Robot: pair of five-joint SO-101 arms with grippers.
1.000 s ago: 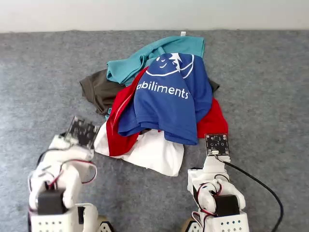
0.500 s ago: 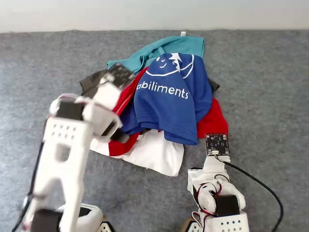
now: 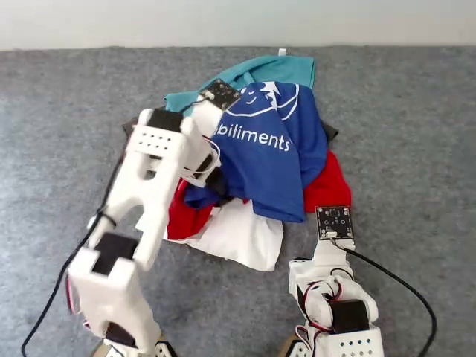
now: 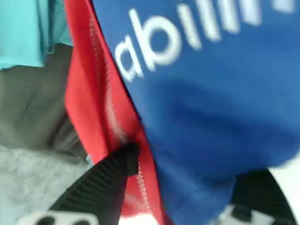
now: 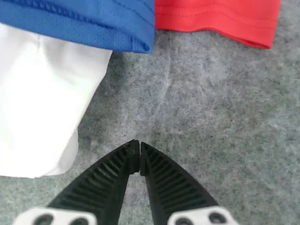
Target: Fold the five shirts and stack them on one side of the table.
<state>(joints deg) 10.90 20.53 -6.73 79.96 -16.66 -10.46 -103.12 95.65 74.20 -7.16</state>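
Your five shirts lie in one loose heap at the middle of the bench (image 3: 416,134), none folded and none stacked. The blue shirt (image 3: 268,156) is on top, draped over the red shirt (image 3: 327,186). The white shirt (image 3: 238,234) pokes out at the near edge, the teal shirt (image 3: 260,73) at the far edge, and the dark shirt (image 4: 28,112) at the far left underneath.

Your left claw (image 4: 187,171) is over the left flank of the heap. Its jaws stand wide open and astride the blue shirt's side edge, with one finger tip touching the red fabric just beside it. It has hold of nothing. The position suits taking the top garment first, which is the sound order, since every other shirt is pinned beneath it.

Your right claw (image 5: 139,157) is low over bare bench near the heap, just right of the white shirt. Its jaws are closed tip to tip on nothing.

Risk noted: the red fold lies between the left jaws along with the blue edge, so closing here may lift both shirts.
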